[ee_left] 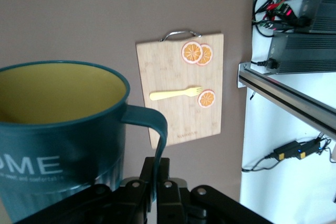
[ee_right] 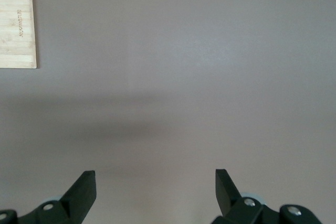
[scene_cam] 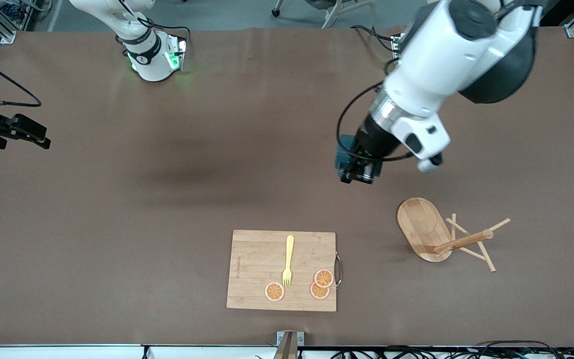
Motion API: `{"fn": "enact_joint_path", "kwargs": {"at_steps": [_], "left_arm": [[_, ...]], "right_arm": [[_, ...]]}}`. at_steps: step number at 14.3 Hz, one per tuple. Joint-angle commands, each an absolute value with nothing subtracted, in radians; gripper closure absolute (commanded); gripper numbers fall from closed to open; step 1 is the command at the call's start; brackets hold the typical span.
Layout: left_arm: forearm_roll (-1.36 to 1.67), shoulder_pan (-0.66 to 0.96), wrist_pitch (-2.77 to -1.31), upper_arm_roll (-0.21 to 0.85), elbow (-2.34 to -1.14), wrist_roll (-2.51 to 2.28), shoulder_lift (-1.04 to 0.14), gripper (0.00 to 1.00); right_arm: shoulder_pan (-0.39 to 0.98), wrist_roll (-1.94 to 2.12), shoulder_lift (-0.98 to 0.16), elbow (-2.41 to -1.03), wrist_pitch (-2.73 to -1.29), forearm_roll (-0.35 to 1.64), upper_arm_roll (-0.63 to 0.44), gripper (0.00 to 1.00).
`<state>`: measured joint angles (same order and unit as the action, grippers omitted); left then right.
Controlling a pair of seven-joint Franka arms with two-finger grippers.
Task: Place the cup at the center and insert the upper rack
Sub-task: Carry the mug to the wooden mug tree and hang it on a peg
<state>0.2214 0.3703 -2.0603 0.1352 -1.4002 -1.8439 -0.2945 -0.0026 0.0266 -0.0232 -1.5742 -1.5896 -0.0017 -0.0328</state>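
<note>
The left gripper hung over bare table toward the left arm's end, its jaws clamped on the handle of the teal cup, which it held in the air with the yellow inside showing. The upper rack stood upright on the table, nearer the front camera than the spot under the cup, while a cutting board carrying a yellow fork and three orange slices sat beside it toward the right arm's end. The right gripper waited over bare table at its own end, its jaws spread wide with nothing between them.
</note>
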Motion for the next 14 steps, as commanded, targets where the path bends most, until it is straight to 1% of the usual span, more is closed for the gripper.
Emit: {"fn": "enact_joint_path", "kwargs": {"at_steps": [1, 6, 8, 14], "left_arm": [[0.349, 0.276, -2.071, 0.143, -1.466, -1.729, -0.258, 1.00], [0.552, 0.154, -2.071, 0.143, -1.546, -1.550, -0.267, 1.00], [0.633, 0.127, -2.071, 0.141, -1.552, -1.470, -0.291, 1.00], [0.649, 0.066, -2.071, 0.140, -1.626, -1.306, -0.318, 0.99]], "right_arm": [[-0.005, 0.031, -0.005, -1.588, -1.595, -0.011, -0.031, 0.00], [-0.005, 0.031, -0.005, -1.589, -1.595, -0.011, -0.031, 0.00], [-0.005, 0.031, -0.005, -1.589, -1.594, -0.011, -0.029, 0.00], [-0.006, 0.029, -0.005, -1.589, -1.592, -0.011, -0.029, 0.00]]}}
